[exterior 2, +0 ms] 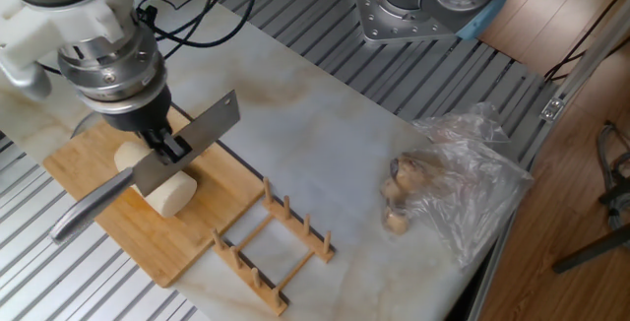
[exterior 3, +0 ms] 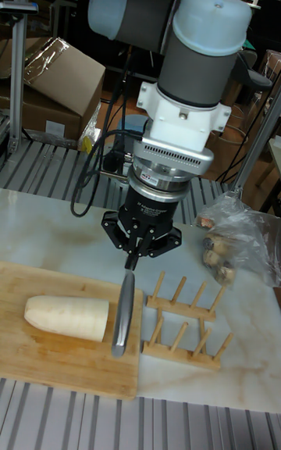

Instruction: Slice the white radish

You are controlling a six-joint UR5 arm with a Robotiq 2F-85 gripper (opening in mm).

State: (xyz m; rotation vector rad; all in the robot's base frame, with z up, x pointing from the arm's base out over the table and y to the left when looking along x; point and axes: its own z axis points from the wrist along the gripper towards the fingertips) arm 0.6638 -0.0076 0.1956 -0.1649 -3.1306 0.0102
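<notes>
Clamped between the dark fingers of the end effector (exterior 2: 169,148) is a knife (exterior 2: 148,166), gripped by the blade. Its flat grey steel blade is raised up and to the right in the fixed view, while the rounded metallic handle slopes down to the left. In the tall fixed view the knife is seen edge-on, just beside the cut end of the white radish (exterior 3: 67,318). The white radish, a thick, smooth, creamy cylinder tapered at one end, is laid on its side on a rectangular bamboo cutting board (exterior 2: 89,171). A slatted wooden peg rack (exterior 2: 273,245) is placed near the board's edge on the pale, marble-patterned worktop (exterior 2: 325,139). Well apart, brownish lumps (exterior 2: 399,198) are seen inside a crumpled clear plastic bag (exterior 2: 472,178).
</notes>
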